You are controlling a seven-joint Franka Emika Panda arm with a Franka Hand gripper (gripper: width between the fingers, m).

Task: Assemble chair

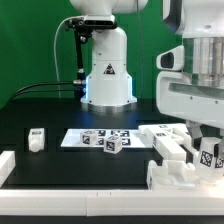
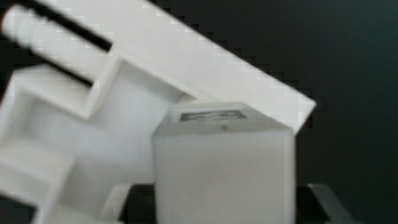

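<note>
In the exterior view my gripper hangs at the right, over a cluster of white chair parts. A small white block with a black-and-white tag sits between its fingers. In the wrist view that tagged block stands upright between my two dark fingertips, which lie against its sides, so the gripper is shut on it. Just beyond the block lies a large white chair piece with a slanted bar and open recesses. Whether the block touches it is not visible.
The marker board lies mid-table with two small tagged cubes on it. A small white block stands at the exterior view's left. Low white rails run along the front and left edge. The arm's base stands behind.
</note>
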